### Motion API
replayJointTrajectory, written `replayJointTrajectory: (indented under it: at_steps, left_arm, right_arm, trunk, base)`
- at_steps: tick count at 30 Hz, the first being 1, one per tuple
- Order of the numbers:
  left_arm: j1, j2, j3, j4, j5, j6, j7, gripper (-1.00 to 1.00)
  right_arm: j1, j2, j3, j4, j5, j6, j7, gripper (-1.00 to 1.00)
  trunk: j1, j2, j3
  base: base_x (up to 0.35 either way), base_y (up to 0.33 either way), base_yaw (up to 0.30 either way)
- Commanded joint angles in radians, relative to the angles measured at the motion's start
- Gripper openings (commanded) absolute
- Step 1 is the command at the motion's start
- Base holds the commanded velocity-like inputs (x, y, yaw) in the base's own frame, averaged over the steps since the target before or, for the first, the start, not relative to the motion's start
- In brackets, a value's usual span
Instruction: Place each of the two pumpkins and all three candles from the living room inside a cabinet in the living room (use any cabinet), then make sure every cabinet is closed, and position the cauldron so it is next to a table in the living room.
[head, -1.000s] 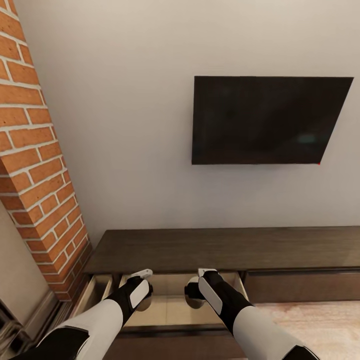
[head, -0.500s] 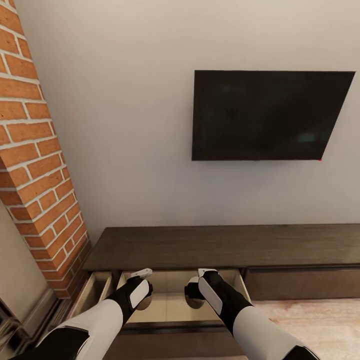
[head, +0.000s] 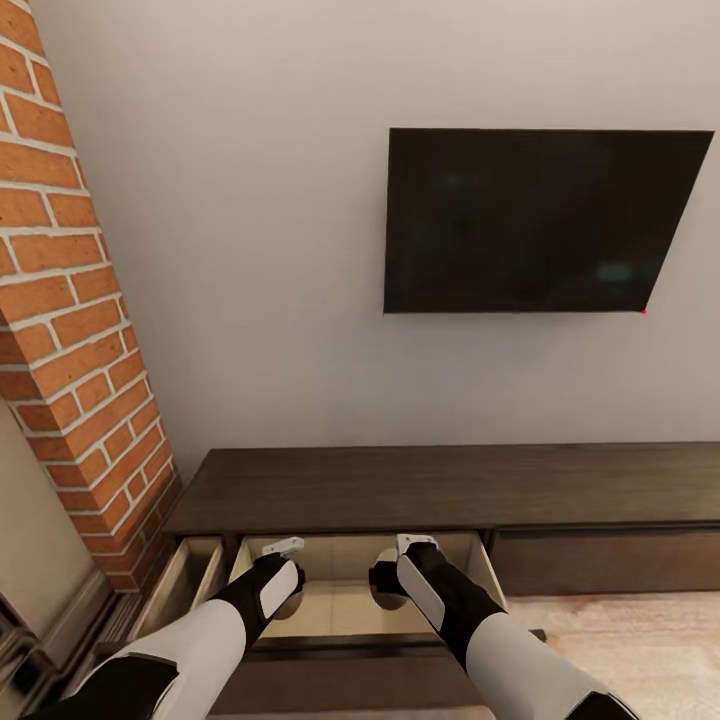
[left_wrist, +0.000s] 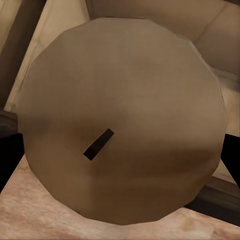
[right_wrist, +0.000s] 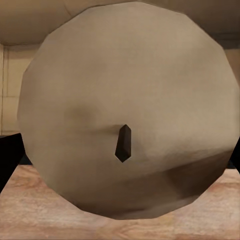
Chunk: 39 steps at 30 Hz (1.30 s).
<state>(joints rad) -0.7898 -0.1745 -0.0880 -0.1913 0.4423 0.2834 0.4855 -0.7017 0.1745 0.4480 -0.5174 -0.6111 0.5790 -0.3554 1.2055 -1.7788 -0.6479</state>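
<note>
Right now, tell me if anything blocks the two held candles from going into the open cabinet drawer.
Nothing visible does. The left hand grips one candle and the right hand grips another candle, both over the pulled-out drawer of the cabinet, whose pale floor looks bare.

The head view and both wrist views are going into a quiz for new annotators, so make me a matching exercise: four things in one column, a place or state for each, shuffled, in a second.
Things:
1. television
2. brick column
3. cabinet drawer
4. candle in the left wrist view

Places or states:
A. pulled open, pale inside
B. between the left gripper's fingers
C. mounted on the wall
D. left of the cabinet

Pairs: 1-C, 2-D, 3-A, 4-B
</note>
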Motion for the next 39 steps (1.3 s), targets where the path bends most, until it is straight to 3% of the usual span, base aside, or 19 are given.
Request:
replayJointTrajectory:
  at_steps: [1, 8, 13, 19, 39]
  left_arm:
    - [0.0, 0.0, -0.009, -0.002, 0.004, -0.002, 0.005, -1.0]
    - [0.007, 0.0, -0.009, -0.002, -0.016, -0.041, -0.056, -1.0]
    - [0.007, 0.0, -0.009, -0.002, -0.017, -0.044, -0.063, -1.0]
    - [0.01, 0.0, -0.009, -0.002, -0.018, -0.044, -0.065, -1.0]
    - [0.014, 0.0, -0.009, -0.002, -0.019, -0.044, -0.065, -1.0]
  right_arm:
    - [-0.001, 0.0, 0.003, -0.001, -0.007, 0.002, -0.008, -1.0]
    - [0.002, 0.0, 0.003, -0.001, -0.007, 0.001, -0.008, -1.0]
    - [0.002, 0.0, 0.004, -0.001, -0.007, 0.001, -0.009, -1.0]
    - [0.002, 0.0, 0.034, -0.001, -0.007, -0.002, -0.009, -1.0]
    - [0.002, 0.0, 0.038, -0.001, -0.007, -0.002, -0.009, -1.0]
  trunk:
    - [0.004, -0.008, -0.004]
    - [0.031, -0.057, -0.026]
    - [0.05, -0.092, -0.042]
    - [0.073, -0.134, -0.061]
    - [0.073, -0.134, -0.061]
  base:
    - [0.0, 0.0, 0.0]
    - [0.0, 0.0, 0.0]
    - [0.0, 0.0, 0.0]
    - [0.0, 0.0, 0.0]
    - [0.041, 0.012, 0.0]
